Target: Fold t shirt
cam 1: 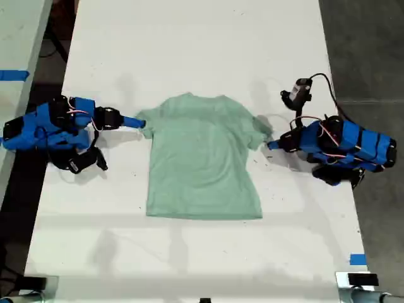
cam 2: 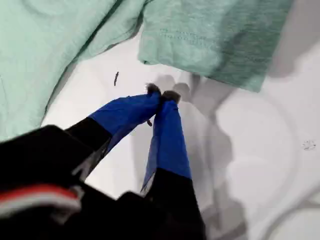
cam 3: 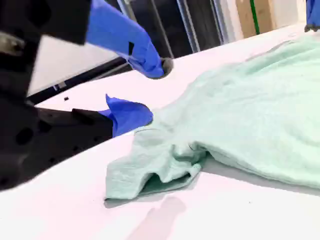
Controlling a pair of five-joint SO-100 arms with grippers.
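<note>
**A:** Closest in is my first gripper (cam 2: 161,97). Its blue tips are pinched together on nothing, just short of one sleeve (cam 2: 215,45) of the shirt (cam 1: 202,158).

**B:** And my second gripper (cam 3: 154,90)?

**A:** It sits at the shirt's opposite sleeve (cam 3: 150,170) with its jaws spread wide, one raised and one low by the cloth. It holds nothing.

**B:** Where's the shirt?

**A:** Spread on the white table (cam 1: 189,38) between the two arms, with its body mostly smooth.

**B:** How will it handle?

**A:** I'd judge it light, soft and limp. It will sag and drag rather than keep its shape. The sleeve hems or shoulder seams look like the best hold, pinching both layers.

**B:** Do the views differ?

**A:** Yes. The second wrist view shows its sleeve bunched and folded under, which is barely readable from the exterior view. The first wrist view shows the gap between the tips and the hem. Only the exterior view shows the whole shirt.
</note>
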